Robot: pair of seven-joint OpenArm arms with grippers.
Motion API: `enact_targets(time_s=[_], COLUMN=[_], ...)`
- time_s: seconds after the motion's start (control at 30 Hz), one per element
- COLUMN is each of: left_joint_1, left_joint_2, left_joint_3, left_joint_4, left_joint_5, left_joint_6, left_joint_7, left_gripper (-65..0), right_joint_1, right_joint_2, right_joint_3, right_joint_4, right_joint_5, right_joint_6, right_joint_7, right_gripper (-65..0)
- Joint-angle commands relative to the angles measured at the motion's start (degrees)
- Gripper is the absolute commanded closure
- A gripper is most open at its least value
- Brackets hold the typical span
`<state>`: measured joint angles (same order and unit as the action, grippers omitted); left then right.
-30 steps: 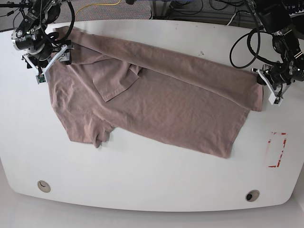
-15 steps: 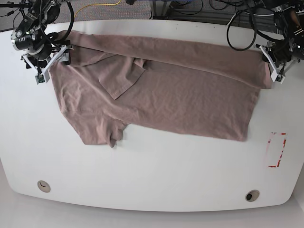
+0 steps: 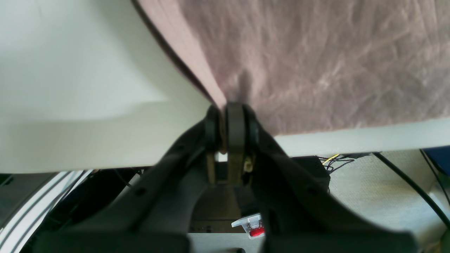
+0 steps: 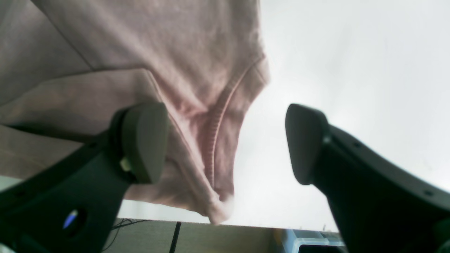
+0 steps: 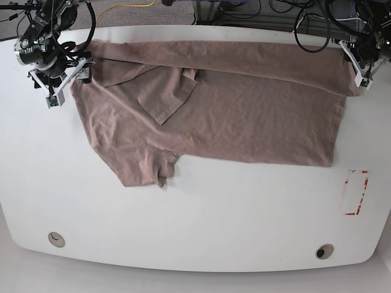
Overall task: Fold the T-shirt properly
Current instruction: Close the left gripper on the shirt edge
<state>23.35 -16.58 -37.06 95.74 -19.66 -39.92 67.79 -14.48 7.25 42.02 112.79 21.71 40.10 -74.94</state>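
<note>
The mauve-tan T-shirt [image 5: 244,116] lies spread across the white table [image 5: 195,213], its far edge folded over in a long band. One sleeve [image 5: 164,97] is folded onto the body and the other [image 5: 153,174] sticks out toward the front. My left gripper [image 5: 359,72] is at the far right, shut on the shirt's hem corner; the left wrist view shows its jaws [image 3: 227,116] pinching the cloth edge [image 3: 316,52]. My right gripper [image 5: 68,82] is at the far left, open. In the right wrist view [image 4: 225,144] the ribbed neckline [image 4: 214,140] lies on the table below its fingers.
A red-outlined rectangle [image 5: 355,192] is marked on the table at the right. Two round holes [image 5: 56,239] [image 5: 324,251] sit near the front edge. Cables [image 5: 122,9] lie beyond the far edge, close to both arms.
My left gripper has pulled the hem corner toward the table's far edge, swinging the shirt's right end back so it lies straighter. The right arm has stayed in place.
</note>
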Motion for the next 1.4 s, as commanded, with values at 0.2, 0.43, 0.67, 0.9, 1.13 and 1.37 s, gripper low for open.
enact_targets(time_s=[0.2,0.43,0.67,0.9,1.13,1.37], left_joint_1=[1.31,1.31,1.39,1.22,-0.80,-3.27], left_joint_2=[-0.61,-0.61,-0.70,-0.96,-0.96,-1.05], left_joint_3=[-0.08,-0.08,-0.08,-0.08,-0.08,-0.61], left_joint_4=[0.30,1.71,6.28,8.39,12.78,15.24], left_joint_5=[0.80,0.80,0.80,0.80,0.72,0.72], left_joint_6=[-0.08,-0.08,-0.08,-0.08,-0.08,-0.08], left_joint_7=[4.08,6.36,6.63,6.98,9.09,9.79], left_gripper=[-11.8,-24.2,-24.0,-24.0,-24.0,-23.9], right_joint_1=[0.19,0.28,-0.95,-2.97,-4.73,-4.82], right_joint_2=[0.89,0.62,0.71,0.62,0.80,0.62], right_joint_3=[0.22,0.22,0.22,0.22,0.31,0.31], right_joint_4=[1.10,0.83,0.75,0.75,0.75,0.66], right_joint_5=[9.19,9.54,9.45,9.45,9.45,9.36], right_joint_6=[-0.10,-0.10,-0.10,-0.10,-0.10,-0.10], right_joint_7=[-2.38,-2.73,-2.82,-2.82,-2.65,-2.65], right_gripper=[-49.9,-49.6,-49.6,-49.6,-49.6,-49.5])
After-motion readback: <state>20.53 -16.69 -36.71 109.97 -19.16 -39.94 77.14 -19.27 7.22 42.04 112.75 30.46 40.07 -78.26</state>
